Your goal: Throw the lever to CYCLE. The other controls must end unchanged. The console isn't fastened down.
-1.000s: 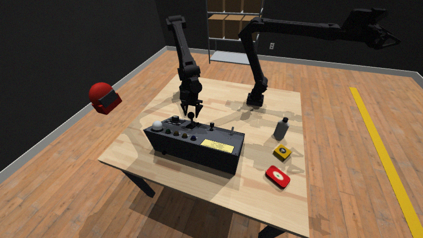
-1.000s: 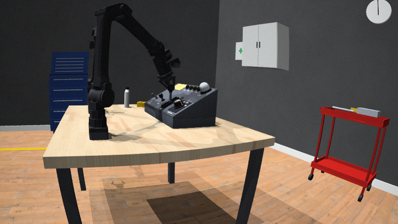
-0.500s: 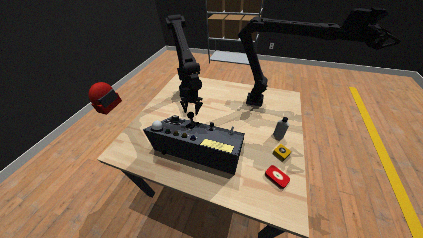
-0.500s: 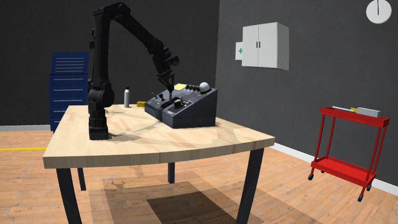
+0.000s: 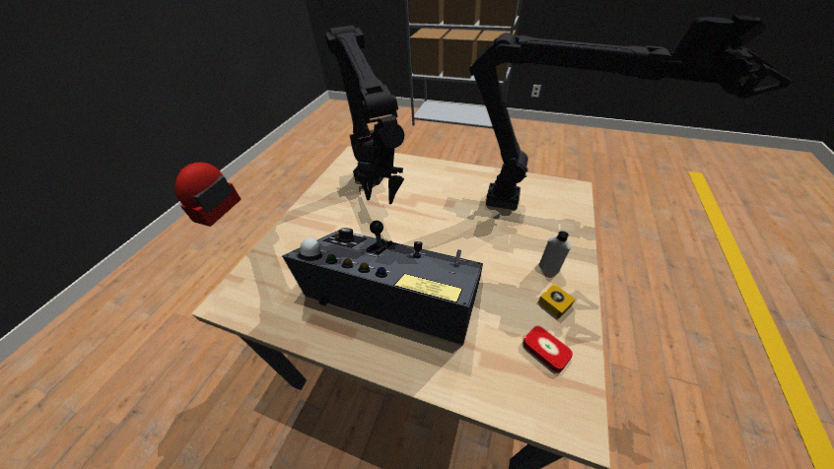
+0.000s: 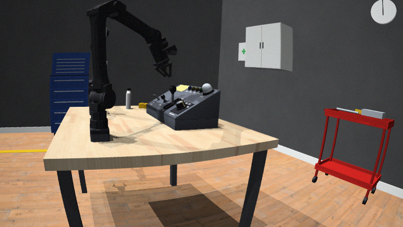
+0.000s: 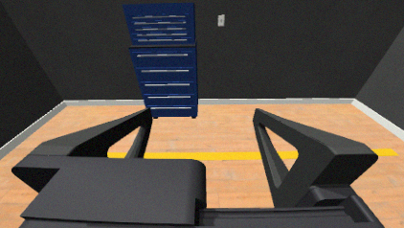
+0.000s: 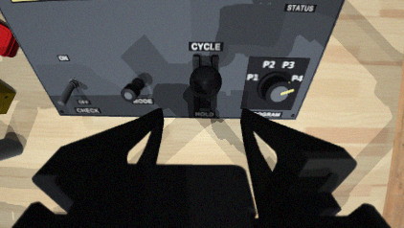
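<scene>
Nearest the exterior camera, see pale, grained wooden table (image 5: pixel 431 372) (image 6: pixel 160 158) on square dark legs. Above its far side in the top view, find left gripper (image 5: pixel 769 81) (image 7: pixel 203 111) well away from the controls, fingers wide apart with nothing between. Note right gripper (image 5: pixel 379 200) (image 6: pixel 168 75) (image 8: pixel 202 112) near the lever, angular black fingers apart, holding nothing.

Beneath, see smooth, dark grey wedge-shaped console (image 5: pixel 384 305) (image 6: pixel 197 112) (image 8: pixel 172 29) standing on the wood. Beside it, find grey bottle (image 5: pixel 554 256) (image 6: pixel 128 99) (image 8: pixel 10 148), black-capped; flat red tin (image 5: pixel 547 348) (image 8: pixel 6 39), round-cornered; and yellow box (image 5: pixel 556 300) (image 6: pixel 142 105) (image 8: pixel 6 100).

Find ball-topped lever (image 5: pixel 377 229) (image 6: pixel 172 89) (image 8: pixel 206 82) rising from its slot, knob seemingly between CYCLE and HOLD; from this angle, cannot fairly tell its exact setting. Flanking it closely, note round program dial (image 5: pixel 345 234) (image 6: pixel 180 105) (image 8: pixel 279 92), pale pointer toward P4, and stubby mode knob (image 5: pixel 417 247) (image 6: pixel 163 98) (image 8: pixel 131 91). Farther along, see slim metal toggle (image 5: pixel 458 257) (image 6: pixel 156 97) (image 8: pixel 69 92), tilted toward OFF.

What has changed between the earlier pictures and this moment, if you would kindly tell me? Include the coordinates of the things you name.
The right gripper (image 5: pixel 380 200) (image 6: pixel 168 75) (image 8: pixel 202 114) has moved up and back from the black-knobbed lever (image 5: pixel 377 229) (image 6: pixel 172 90) (image 8: pixel 206 82); it was down at the knob and now stands open above it. The console (image 5: pixel 379 297) (image 6: pixel 197 115) (image 8: pixel 168 29), the left arm (image 5: pixel 583 53) and the bottle (image 5: pixel 554 256) (image 6: pixel 128 99) look unmoved.
</scene>
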Controlling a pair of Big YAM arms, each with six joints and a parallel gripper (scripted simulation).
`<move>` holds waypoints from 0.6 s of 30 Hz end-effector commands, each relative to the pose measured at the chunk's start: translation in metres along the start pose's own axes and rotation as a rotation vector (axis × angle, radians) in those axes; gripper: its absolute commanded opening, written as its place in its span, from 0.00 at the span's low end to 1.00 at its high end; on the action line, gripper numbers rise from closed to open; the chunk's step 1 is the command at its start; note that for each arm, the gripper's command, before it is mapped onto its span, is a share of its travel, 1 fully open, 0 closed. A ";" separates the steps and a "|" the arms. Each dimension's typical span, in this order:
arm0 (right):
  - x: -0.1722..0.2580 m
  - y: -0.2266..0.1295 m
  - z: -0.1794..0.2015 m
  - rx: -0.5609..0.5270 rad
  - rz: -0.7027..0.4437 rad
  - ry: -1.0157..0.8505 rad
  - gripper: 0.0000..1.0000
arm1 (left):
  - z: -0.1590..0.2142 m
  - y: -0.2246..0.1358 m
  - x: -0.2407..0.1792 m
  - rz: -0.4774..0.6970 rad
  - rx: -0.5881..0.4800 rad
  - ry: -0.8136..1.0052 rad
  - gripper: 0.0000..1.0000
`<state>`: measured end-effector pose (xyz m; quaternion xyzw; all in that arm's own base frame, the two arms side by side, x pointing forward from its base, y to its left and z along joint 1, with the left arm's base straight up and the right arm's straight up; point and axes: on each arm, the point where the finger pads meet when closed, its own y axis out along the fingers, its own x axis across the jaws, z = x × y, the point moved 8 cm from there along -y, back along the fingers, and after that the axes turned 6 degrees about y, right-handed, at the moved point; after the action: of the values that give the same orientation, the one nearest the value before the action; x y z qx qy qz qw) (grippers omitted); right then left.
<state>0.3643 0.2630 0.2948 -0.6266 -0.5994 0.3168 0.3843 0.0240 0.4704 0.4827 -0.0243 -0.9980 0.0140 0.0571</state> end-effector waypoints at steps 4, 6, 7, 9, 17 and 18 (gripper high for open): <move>0.009 -0.030 -0.020 -0.034 -0.023 0.032 0.70 | -0.017 -0.007 0.008 -0.012 -0.030 -0.009 1.00; 0.010 -0.024 -0.019 -0.024 -0.013 0.030 0.70 | -0.017 -0.007 0.008 -0.012 -0.030 -0.009 1.00; 0.010 -0.024 -0.019 -0.024 -0.014 0.030 1.00 | -0.017 -0.007 0.008 -0.012 -0.030 -0.009 1.00; 0.009 -0.024 -0.018 -0.023 -0.012 0.030 1.00 | -0.017 -0.007 0.008 -0.012 -0.030 -0.009 1.00; 0.010 -0.025 -0.018 -0.023 -0.011 0.028 1.00 | -0.017 -0.007 0.008 -0.012 -0.030 -0.009 1.00; 0.011 -0.025 -0.018 -0.023 -0.011 0.028 1.00 | -0.017 -0.007 0.008 -0.012 -0.030 -0.009 1.00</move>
<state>0.3572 0.2606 0.3000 -0.6287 -0.5924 0.3222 0.3873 0.0240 0.4704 0.4827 -0.0243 -0.9980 0.0140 0.0571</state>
